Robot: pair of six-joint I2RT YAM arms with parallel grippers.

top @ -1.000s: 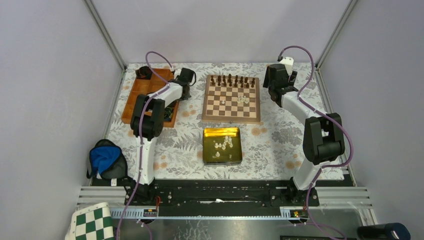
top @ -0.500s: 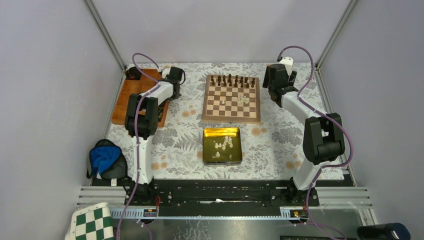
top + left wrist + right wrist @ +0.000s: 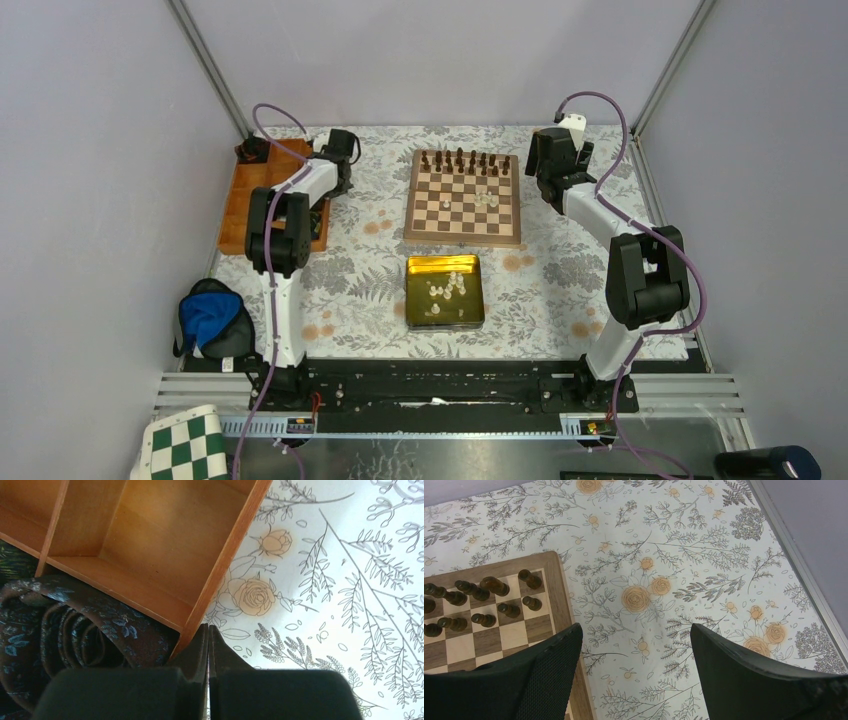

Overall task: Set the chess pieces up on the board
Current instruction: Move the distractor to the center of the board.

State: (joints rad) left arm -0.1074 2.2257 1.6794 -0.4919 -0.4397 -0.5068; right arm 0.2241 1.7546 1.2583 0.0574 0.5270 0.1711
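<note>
The tiny cream-white chess pieces point(image 3: 447, 287) lie mostly in a shallow gold metal tin point(image 3: 410, 300) just on the near side of the square wooden chessboard point(image 3: 462, 241) with dark brown and cream squares. A few stand loose on its middle squares, toward the right. The small dark brown chess pieces point(image 3: 460, 160) fill its two far rows, so I judge the white side barely begun.

My right gripper point(image 3: 635, 635) hangs just off the board's far right corner, fingers spread wide and empty. My left gripper point(image 3: 208, 642) sits well to the board's left, fingers pressed together on nothing, tips at the right side of the orange wooden compartment tray point(image 3: 150, 545). I cannot tell whether they touch it.

Next, I reckon, one arm must reach the tin, part its fingers narrowly and pinch a single piece without jostling its neighbours.
</note>
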